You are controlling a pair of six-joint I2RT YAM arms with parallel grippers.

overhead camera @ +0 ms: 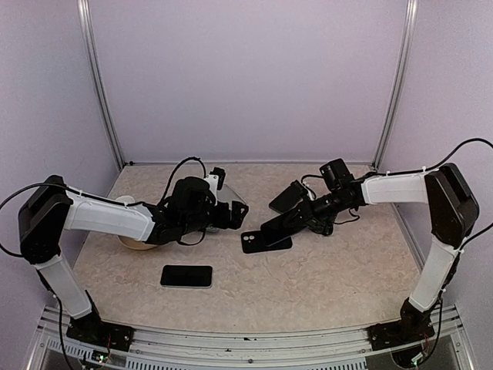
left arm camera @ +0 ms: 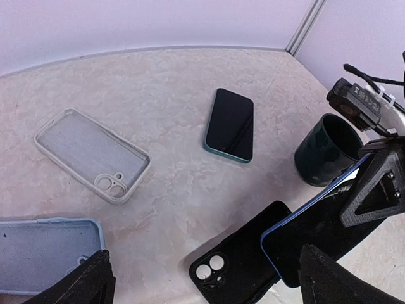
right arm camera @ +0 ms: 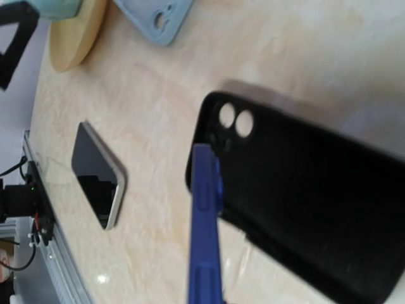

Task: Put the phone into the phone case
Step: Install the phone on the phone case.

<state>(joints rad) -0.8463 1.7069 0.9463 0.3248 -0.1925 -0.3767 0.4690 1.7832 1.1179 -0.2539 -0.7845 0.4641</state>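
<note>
Blue phone sits tilted over black case, clamped in right gripper. Left gripper gapes wide, empty, near case.

Access to the black silicone phone case is half blocked: a blue-edged phone is tilted over the end away from its camera holes. Dark green cup crowds that end. Near-right marbled desk is bare. Silver-edged phone lies flat near-left.

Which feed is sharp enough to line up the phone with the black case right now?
Left wrist: sharp, blue-edged phone and black case crisp, though the table edge bows. Right wrist: soft, the phone's edge smeared near the lens. Top: evenly lit, small.
</note>
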